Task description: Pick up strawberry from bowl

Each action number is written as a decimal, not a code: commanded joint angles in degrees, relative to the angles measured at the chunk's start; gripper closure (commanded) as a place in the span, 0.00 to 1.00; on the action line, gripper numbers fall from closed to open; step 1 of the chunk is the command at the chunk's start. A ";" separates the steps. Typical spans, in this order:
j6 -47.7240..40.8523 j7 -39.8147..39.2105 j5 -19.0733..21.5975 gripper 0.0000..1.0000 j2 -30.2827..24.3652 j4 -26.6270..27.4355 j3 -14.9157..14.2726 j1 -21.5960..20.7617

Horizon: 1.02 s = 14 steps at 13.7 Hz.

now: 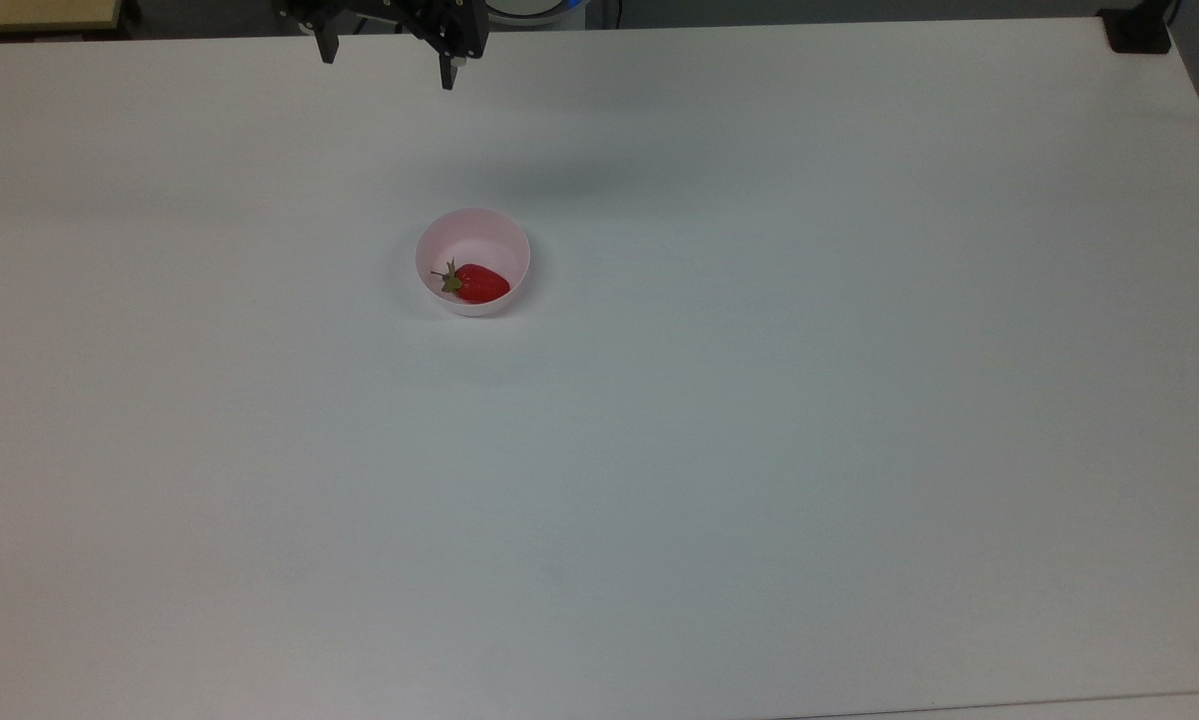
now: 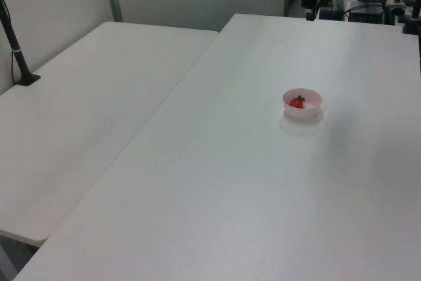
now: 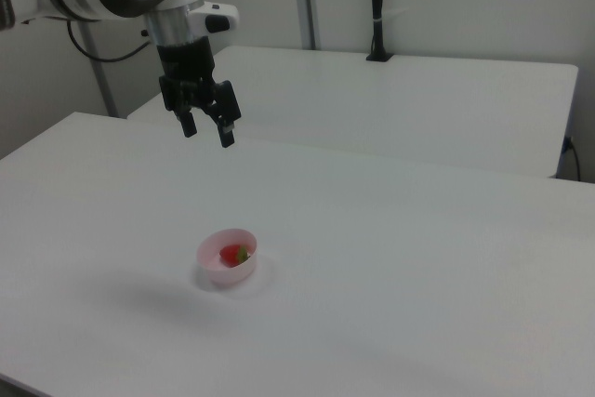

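Nothing is grasped yet: the gripper (image 3: 207,133) hangs high with its fingers (image 3: 226,138) spread and empty, while the strawberry (image 3: 231,255) lies in the bowl (image 3: 226,272) on the worktop (image 3: 390,258), well below them. Approach, descent, grip and lift all remain

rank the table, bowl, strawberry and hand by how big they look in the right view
Largest to smallest, as seen in the right view:
1. table
2. hand, though it hangs above the table and its distance from the camera may skew this against the bowl
3. bowl
4. strawberry, lying inside the bowl
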<state>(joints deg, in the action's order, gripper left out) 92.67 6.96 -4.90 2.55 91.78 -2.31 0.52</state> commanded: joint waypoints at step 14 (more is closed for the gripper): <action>15.68 17.09 1.03 0.18 4.39 13.50 0.11 -1.04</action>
<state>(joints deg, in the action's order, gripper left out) 102.87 16.94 -4.68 8.36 99.90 -2.07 -0.19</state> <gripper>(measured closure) 0.123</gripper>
